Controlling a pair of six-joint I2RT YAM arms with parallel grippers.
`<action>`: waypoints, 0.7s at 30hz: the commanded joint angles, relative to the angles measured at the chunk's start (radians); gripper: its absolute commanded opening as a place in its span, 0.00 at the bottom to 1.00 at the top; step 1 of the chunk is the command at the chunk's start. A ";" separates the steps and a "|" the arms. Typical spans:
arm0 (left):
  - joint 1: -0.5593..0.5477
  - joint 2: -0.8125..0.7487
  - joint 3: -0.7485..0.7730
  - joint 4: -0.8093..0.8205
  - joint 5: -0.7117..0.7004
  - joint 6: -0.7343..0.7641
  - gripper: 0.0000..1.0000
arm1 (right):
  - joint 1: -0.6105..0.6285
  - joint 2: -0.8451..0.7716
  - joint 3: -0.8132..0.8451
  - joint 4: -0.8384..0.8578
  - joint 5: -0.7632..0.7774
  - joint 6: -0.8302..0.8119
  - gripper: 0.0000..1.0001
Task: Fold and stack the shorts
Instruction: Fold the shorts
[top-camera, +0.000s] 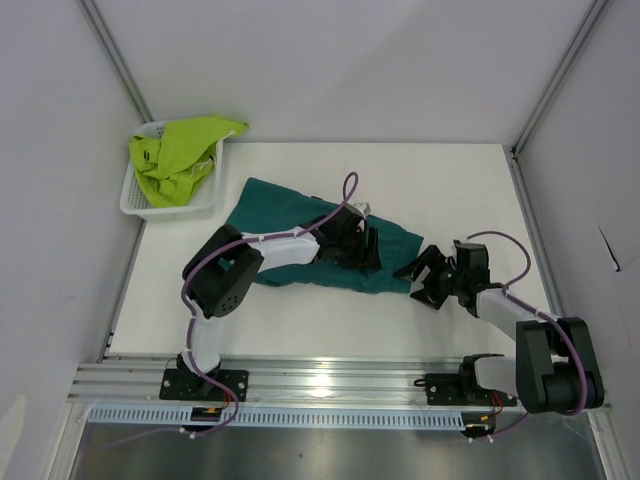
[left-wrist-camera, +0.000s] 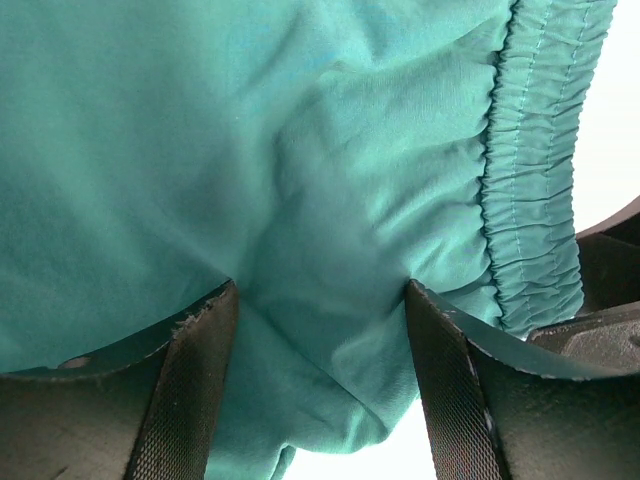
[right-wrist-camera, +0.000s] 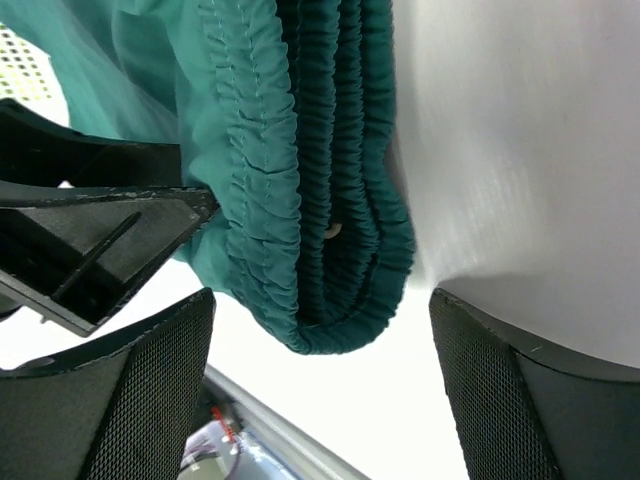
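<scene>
White table, grey walls: left gripper and right gripper both open at the waistband end of the teal shorts.
Left gripper is down on the cloth, jaws well apart, teal fabric bulging between its fingers but not pinched. Right gripper sits low just beside the gathered waistband, jaws wide, holding nothing. Teal shorts lie across the middle of the table, slanting from near the far-left corner toward the right gripper. Lime shorts are heaped in a white mesh basket at the far-left corner, one part hanging over its rim.
</scene>
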 joint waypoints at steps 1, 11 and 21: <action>-0.013 0.030 0.017 -0.056 -0.033 0.018 0.71 | -0.001 0.038 -0.030 0.042 -0.036 0.045 0.90; -0.025 0.044 0.047 -0.093 -0.048 0.039 0.71 | -0.013 0.158 -0.026 0.161 -0.021 0.111 0.88; -0.034 0.042 0.054 -0.105 -0.065 0.056 0.71 | -0.032 0.144 -0.023 0.141 -0.001 0.099 0.71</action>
